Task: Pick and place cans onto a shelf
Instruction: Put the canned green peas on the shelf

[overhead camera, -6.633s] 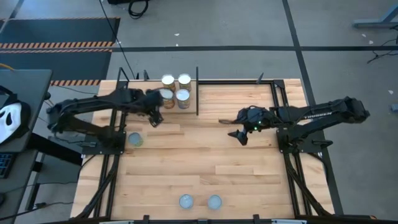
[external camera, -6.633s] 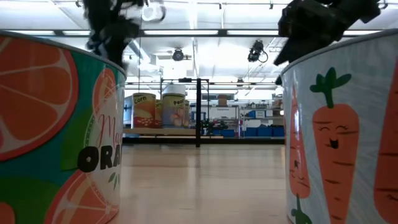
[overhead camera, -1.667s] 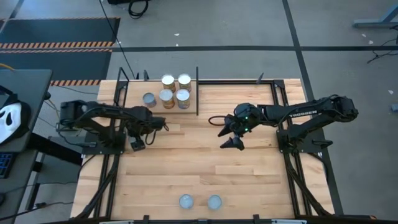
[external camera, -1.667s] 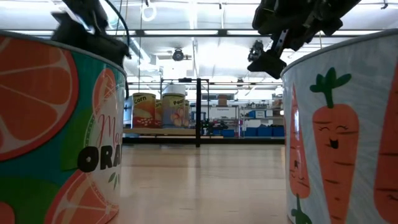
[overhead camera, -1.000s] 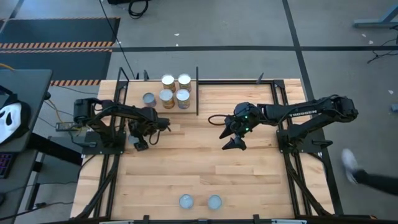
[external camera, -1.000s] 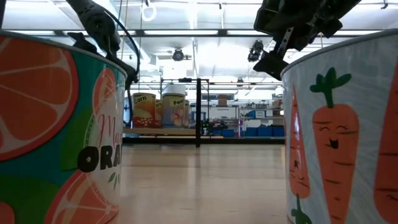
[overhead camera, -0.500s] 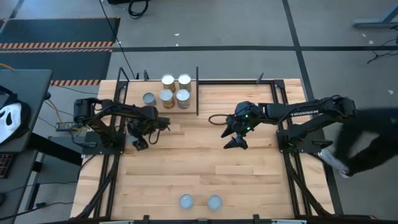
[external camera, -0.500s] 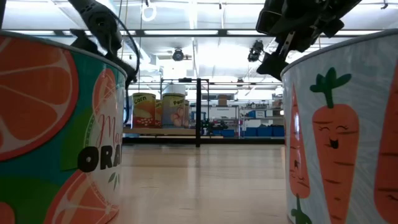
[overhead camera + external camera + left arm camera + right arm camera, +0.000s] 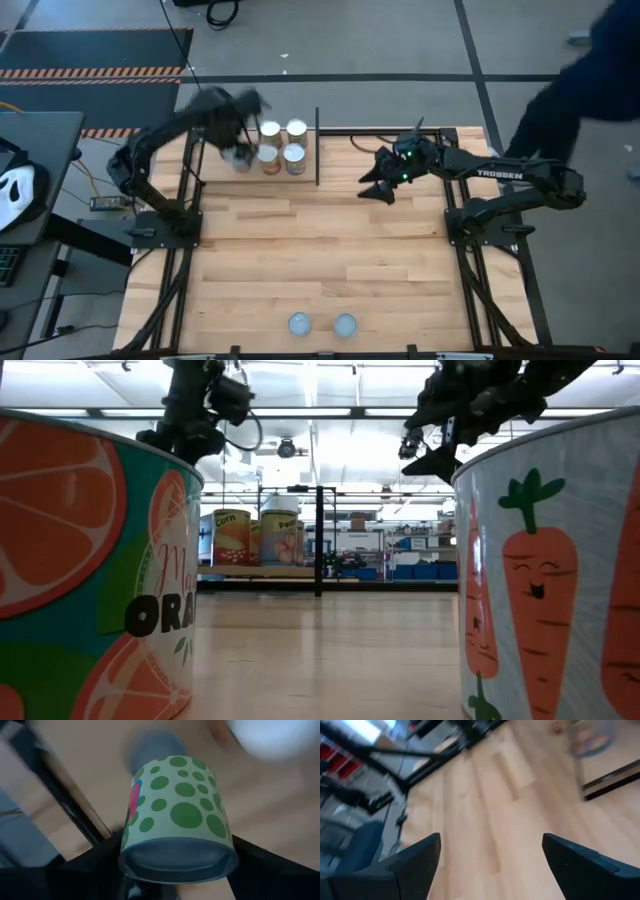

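Several cans point(image 9: 281, 142) stand upright on the shelf point(image 9: 300, 175) at the table's far left; they also show in the low view point(image 9: 232, 537). My left gripper point(image 9: 239, 148) is up over the shelf's left part, beside those cans, shut on a green-dotted can point(image 9: 177, 815). My right gripper point(image 9: 375, 187) is open and empty above the table, right of the shelf's black post point(image 9: 317, 145). Two more cans point(image 9: 298, 323) point(image 9: 345, 323) stand at the near edge, large in the low view point(image 9: 90, 560) point(image 9: 550, 590). My left gripper pinches the green-dotted can between its two fingers point(image 9: 90, 870), on the can's sides near the end that faces the wrist point(image 9: 177, 862). The fingers come from above, pointing down. The can is lifted clear above the shelf.
Black rods point(image 9: 430, 131) frame the table's far part. A person in dark clothes point(image 9: 585, 85) moves beyond the table's far right corner. Bare wood point(image 9: 320, 250) lies between the shelf and the two near cans.
My left gripper has risen from the table's left side with the can and swung toward the far edge, to over the shelf. My right gripper has gone toward the far edge. A person has walked along the table's right side.
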